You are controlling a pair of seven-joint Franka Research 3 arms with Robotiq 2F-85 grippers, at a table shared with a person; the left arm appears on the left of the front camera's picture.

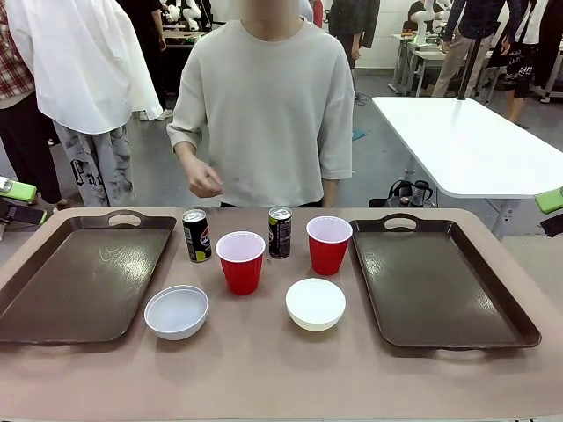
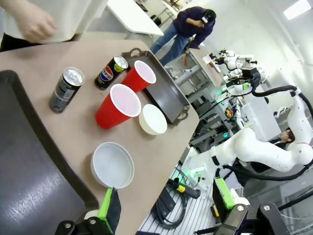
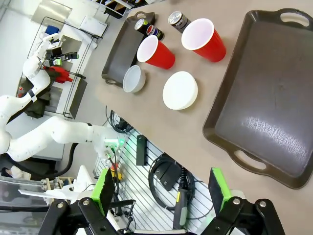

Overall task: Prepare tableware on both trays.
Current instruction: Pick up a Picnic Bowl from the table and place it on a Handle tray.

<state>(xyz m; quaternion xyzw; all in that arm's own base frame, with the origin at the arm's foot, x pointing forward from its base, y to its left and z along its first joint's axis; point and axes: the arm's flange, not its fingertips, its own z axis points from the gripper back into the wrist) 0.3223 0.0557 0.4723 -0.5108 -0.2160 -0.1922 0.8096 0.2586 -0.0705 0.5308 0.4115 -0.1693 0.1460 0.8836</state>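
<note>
Landmark: the middle red cup [image 1: 240, 261], upright on the tan surface [image 1: 264, 378]. The left tray [image 1: 79, 281] lies well to its left and the right tray [image 1: 440, 290] well to its right, both bare; they look like stiff, broad plastic, best left lying. The left tool [image 2: 164, 203] and right tool [image 3: 160, 191] hang with jaws spread wide, holding nothing, well apart from the cup. The grey-white bowl [image 1: 177, 311] sits near its front left and the cream bowl [image 1: 315, 303] near its front right. Both are probably light, smooth and slippery, so pinch one wall over the rim. The cup and the second red cup [image 1: 328, 244], behind-right, look thin and crushable; squeeze the body gently. The Pepsi can [image 1: 196, 235], just behind-left, shows the globe logo. The second can [image 1: 280, 232], just behind-right, has print too small to read. The cans look rigid and slim, heavier if full: clamp mid-body
</note>
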